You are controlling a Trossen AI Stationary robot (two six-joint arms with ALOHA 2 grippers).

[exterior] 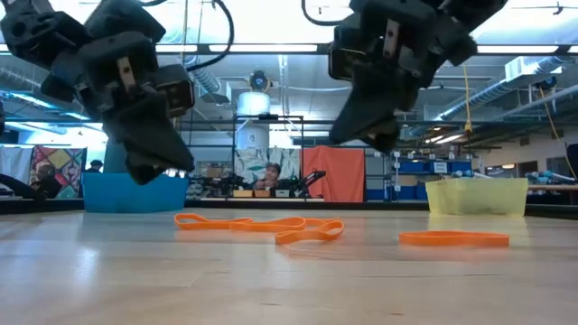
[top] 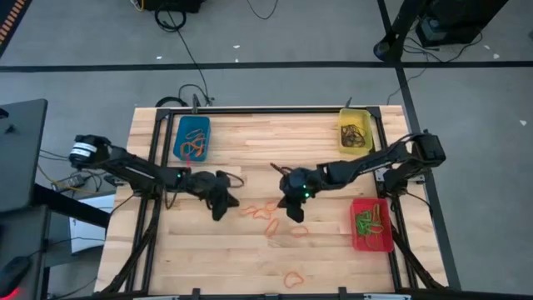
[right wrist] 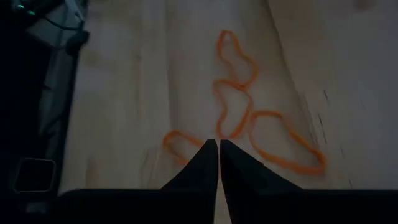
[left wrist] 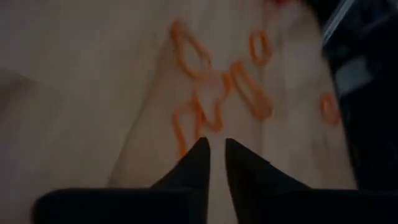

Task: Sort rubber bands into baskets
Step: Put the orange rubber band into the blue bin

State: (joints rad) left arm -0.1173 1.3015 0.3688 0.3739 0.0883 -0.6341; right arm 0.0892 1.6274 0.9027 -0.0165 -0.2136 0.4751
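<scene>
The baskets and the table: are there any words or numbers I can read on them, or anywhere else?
No words or numbers can be read anywhere.
Blue basket, yellow basket, red basket: no labels show.
Wooden table: bare wood, no writing.
Colourful hanging in the room behind, low view: a pattern only, too blurred to show letters.

Three baskets on the desk: one blue (top: 192, 137); one yellow (top: 355, 131); one red (top: 371, 224); about five loose orange rubber bands (top: 268, 211) lie at the desk's middle; two robot arms above.
</scene>
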